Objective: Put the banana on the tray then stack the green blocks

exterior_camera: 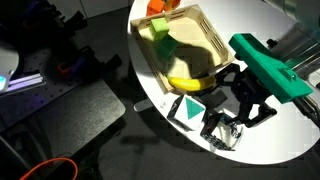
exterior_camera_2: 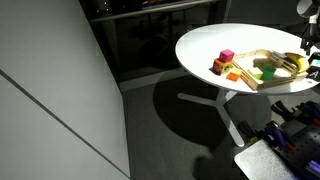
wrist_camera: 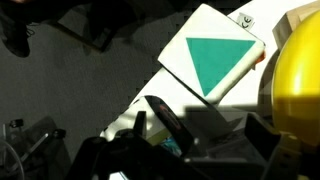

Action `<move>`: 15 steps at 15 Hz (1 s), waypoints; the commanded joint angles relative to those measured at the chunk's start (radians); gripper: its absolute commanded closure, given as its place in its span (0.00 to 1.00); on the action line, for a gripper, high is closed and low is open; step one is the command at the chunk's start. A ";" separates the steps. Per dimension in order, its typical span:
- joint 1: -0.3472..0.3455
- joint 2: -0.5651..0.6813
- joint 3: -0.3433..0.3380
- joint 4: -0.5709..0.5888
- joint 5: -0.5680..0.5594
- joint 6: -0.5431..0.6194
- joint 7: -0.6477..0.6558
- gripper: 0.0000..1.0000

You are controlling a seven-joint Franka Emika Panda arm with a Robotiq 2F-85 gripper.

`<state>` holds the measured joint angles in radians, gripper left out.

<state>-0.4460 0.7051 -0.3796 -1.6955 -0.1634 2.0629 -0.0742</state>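
Banana [exterior_camera: 190, 80] lies on top of the tray's rim, at the tray's 6 o'clock in an exterior view, curved, with nothing gripping it; the wrist view shows it as a large yellow mass [wrist_camera: 296, 80] at 3 o'clock. First half of the task looks done. Gripper [exterior_camera: 226, 130] hangs over the white table [exterior_camera: 280, 150] at about 4 o'clock from the banana, off the tray. Its jaws look spread with nothing between them, though they are dark and blurred in the wrist view, so this is a reading rather than a certainty. White cube with a flat green triangle [wrist_camera: 215, 60] lies on the table between gripper and tray, just beside the tray's rim; not a task piece. Green blocks: the paler green block [exterior_camera: 158, 30] sits in the tray toward its 11 o'clock corner, near an orange block [exterior_camera: 158, 8]. The brighter one shows in the tray in an exterior view, just beside the paler one. Pink block [exterior_camera_2: 227, 56] stands at the tray's far end there. No green block appears to rest on another, so stacking is judged still to do
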 commanded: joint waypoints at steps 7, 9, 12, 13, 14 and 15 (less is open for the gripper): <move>0.004 0.008 0.001 0.015 -0.026 0.052 0.034 0.00; 0.006 0.014 0.000 0.021 -0.025 0.056 0.039 0.00; 0.013 0.025 -0.002 0.023 -0.030 0.055 0.048 0.00; 0.014 0.028 -0.001 0.023 -0.029 0.054 0.049 0.00; 0.016 0.031 -0.001 0.024 -0.029 0.053 0.050 0.00; 0.018 0.034 -0.001 0.025 -0.029 0.052 0.052 0.00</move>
<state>-0.4347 0.7199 -0.3792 -1.6950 -0.1634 2.1152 -0.0592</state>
